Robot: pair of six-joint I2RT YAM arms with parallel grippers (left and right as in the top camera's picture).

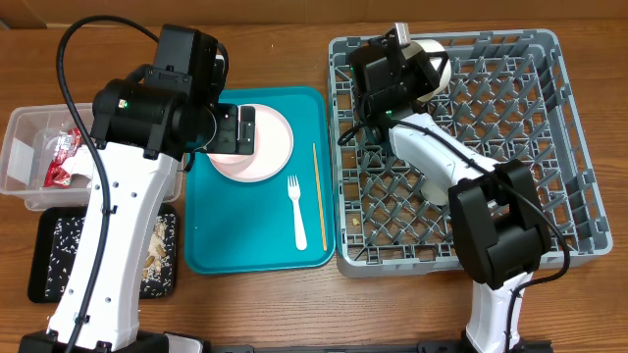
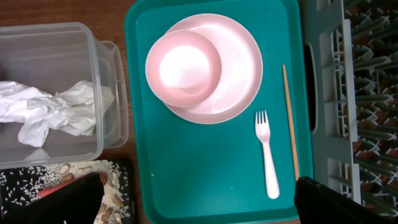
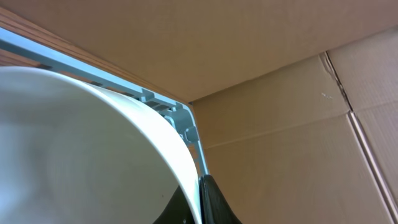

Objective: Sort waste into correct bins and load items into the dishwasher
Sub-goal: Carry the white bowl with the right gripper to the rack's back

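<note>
Hovering the left gripper [image 1: 235,129] over the upper left part of the teal serving tray [image 1: 255,250], jaws spread wide and grasping nothing. Looking straight down in the left wrist view onto a pale pink plate [image 2: 239,68] with a smaller pinkish bowl [image 2: 183,67] sitting on its left half. Showing both dark fingertips [image 2: 65,200] at the bottom corners of that view, far apart.

Leaving the white plastic fork [image 2: 267,155] lying to the lower right of the plate, tines toward the top of the frame. Leaving the thin wooden chopstick [image 2: 290,118] just right of the fork, running along the tray's right rim.

Pinching the rim of a whitish bowl [image 1: 434,61] with the right gripper [image 1: 410,59], clamped tight on it, at the upper left corner of the grey dish rack [image 1: 549,147]. Filling the left of the right wrist view with the bowl's white wall, a dark finger [image 3: 208,202] pressing against it at the bottom edge. Showing the rack's corner just behind the bowl and brown cardboard [image 3: 280,62] beyond.

Holding crumpled white napkins [image 2: 50,112] and a red shiny wrapper [image 1: 64,157] inside the clear plastic tub [image 1: 25,127] at the left edge of the overhead frame. Carrying scattered white rice bits [image 1: 59,245] in the black tray [image 1: 39,284] at lower left, just below the tub, with pale scraps [image 1: 152,250] along its right side.
</note>
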